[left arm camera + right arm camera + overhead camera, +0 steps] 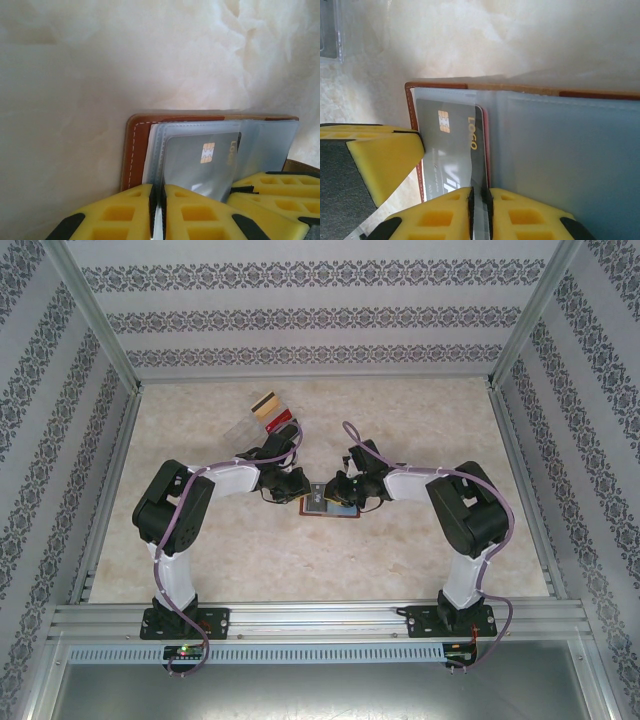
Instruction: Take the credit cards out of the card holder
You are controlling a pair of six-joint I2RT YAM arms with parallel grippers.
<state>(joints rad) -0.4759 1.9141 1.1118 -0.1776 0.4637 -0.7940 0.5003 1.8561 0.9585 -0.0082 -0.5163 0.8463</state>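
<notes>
The brown leather card holder [345, 512] lies open on the table centre between both arms. My left gripper [158, 192] is shut on the edge of one of its clear plastic sleeves [156, 150], holding the card holder [135, 150]. A grey credit card [452, 150] with a gold chip and "LOGO" lettering sticks part way out of a sleeve. My right gripper [480, 194] is part open around that card's edge. A red card [486, 145] shows as a thin strip behind it. The same grey card [200, 165] appears in the left wrist view.
Several loose cards [272, 410], tan and red among them, lie on the marble tabletop behind the left arm. A clear plastic piece [330, 30] sits at the far left of the right wrist view. Patterned walls and metal rails [300, 615] enclose the table.
</notes>
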